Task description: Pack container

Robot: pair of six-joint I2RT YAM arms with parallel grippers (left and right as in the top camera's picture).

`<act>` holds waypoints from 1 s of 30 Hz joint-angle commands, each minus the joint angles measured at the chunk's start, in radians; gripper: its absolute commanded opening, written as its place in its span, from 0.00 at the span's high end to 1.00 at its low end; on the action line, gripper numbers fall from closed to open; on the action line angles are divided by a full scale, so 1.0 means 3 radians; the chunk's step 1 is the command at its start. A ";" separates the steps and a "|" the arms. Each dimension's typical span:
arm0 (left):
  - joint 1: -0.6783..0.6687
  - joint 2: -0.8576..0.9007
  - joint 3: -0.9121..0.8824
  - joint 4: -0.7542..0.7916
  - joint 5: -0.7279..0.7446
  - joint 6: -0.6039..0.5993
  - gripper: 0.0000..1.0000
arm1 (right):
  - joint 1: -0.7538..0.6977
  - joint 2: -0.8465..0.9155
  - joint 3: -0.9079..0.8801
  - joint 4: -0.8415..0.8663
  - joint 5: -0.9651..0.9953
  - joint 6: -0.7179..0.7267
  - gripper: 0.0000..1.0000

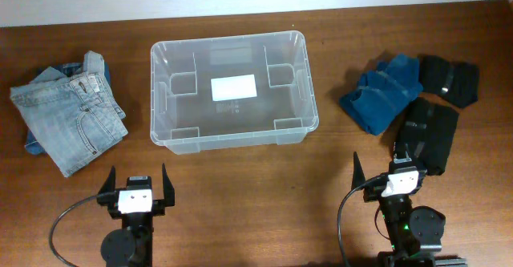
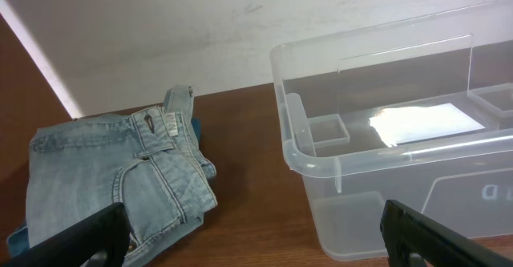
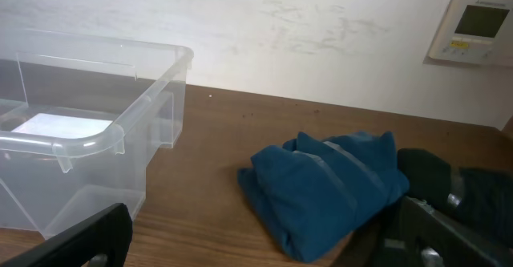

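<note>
The container is a clear plastic tub at the table's middle, with only a white label on its base. It shows in the left wrist view and the right wrist view. Folded light-blue jeans lie left of it, also in the left wrist view. A folded dark-blue garment lies to its right, also in the right wrist view. My left gripper is open and empty near the front edge. My right gripper is open and empty, just in front of the black clothes.
Two black garments lie at the right: one folded at the far right, one long one nearer my right gripper. A white wall runs behind the table, with a wall panel in the right wrist view.
</note>
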 commanded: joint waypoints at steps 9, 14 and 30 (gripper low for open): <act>0.0014 -0.0025 -0.0015 0.0008 -0.0022 0.0055 0.01 | 0.0024 -0.0028 -0.0031 -0.0005 0.0041 0.0037 0.02; 0.0014 -0.0025 -0.0015 0.0008 -0.0022 0.0055 0.01 | 0.0024 -0.0028 -0.0031 -0.0005 0.0041 0.0037 0.02; 0.0010 -0.0025 -0.0015 0.0046 0.0034 0.0053 0.01 | 0.0024 -0.0028 -0.0031 -0.0005 0.0042 0.0037 0.02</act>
